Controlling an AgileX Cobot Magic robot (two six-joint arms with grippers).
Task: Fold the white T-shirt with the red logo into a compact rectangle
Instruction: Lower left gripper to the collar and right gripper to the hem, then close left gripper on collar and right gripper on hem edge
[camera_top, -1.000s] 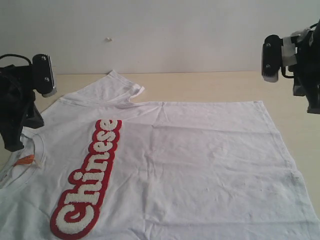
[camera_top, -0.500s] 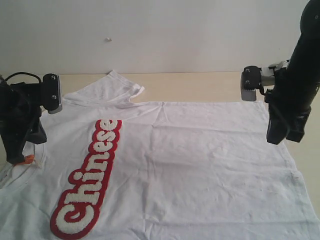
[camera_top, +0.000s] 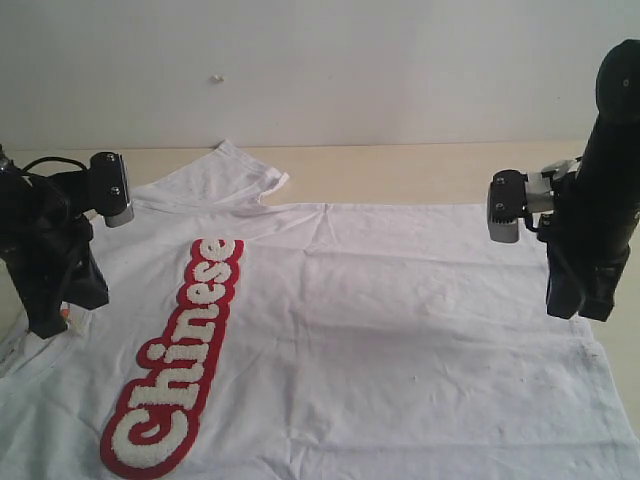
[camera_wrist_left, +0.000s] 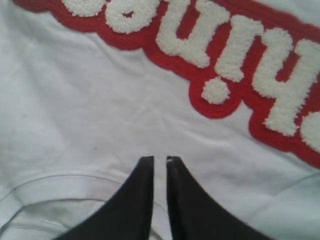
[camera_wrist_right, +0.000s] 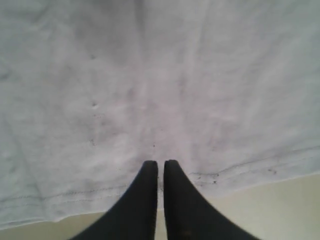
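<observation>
Your white T-shirt (camera_top: 400, 330) lies flat on the bench (camera_top: 420, 175), red logo (camera_top: 185, 340) at lower left. Expect light, limp cloth: pinch collar (camera_wrist_left: 60, 182) and hem (camera_wrist_right: 75, 202) edges. Left end effector (camera_wrist_left: 160, 160) and right end effector (camera_wrist_right: 160, 163): nearly clenched, empty.

We see L arm (camera_top: 45, 250) & R arm (camera_top: 595, 220) both matte black, chunky. Each wrist has a silver-grey cam block (camera_top: 110, 188) w/ small shiny screws. Thin black cable (camera_top: 45, 162) loops above L arm. L pincer (camera_wrist_left: 156, 161), R pincer (camera_wrist_right: 160, 164): angular black fingers, tapering.
</observation>
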